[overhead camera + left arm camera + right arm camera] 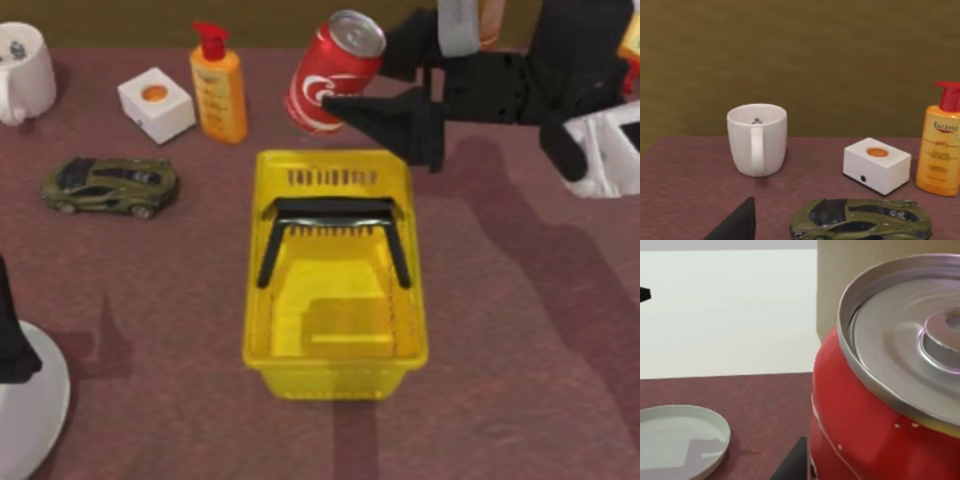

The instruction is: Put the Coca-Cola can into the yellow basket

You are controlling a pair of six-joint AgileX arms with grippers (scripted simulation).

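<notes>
Right gripper (345, 108) pinches the red cylindrical Coca-Cola can (333, 72), tilted, at upper centre of the top view, just beyond the bright yellow slotted plastic basket (262, 300). Risk: releasing here could strike the far rim or the black folding handle (333, 211) and miss. Left gripper: state undeterminable

maroon table (520, 330), yellow basket (270, 340), mug (22, 70), toy car (110, 185)

glossy metal can (333, 72), yellow plastic basket (420, 330)

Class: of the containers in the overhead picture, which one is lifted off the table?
The Coca-Cola can, tilted and gripped by the right tool; the mug and pump bottle stand on the table.
</notes>
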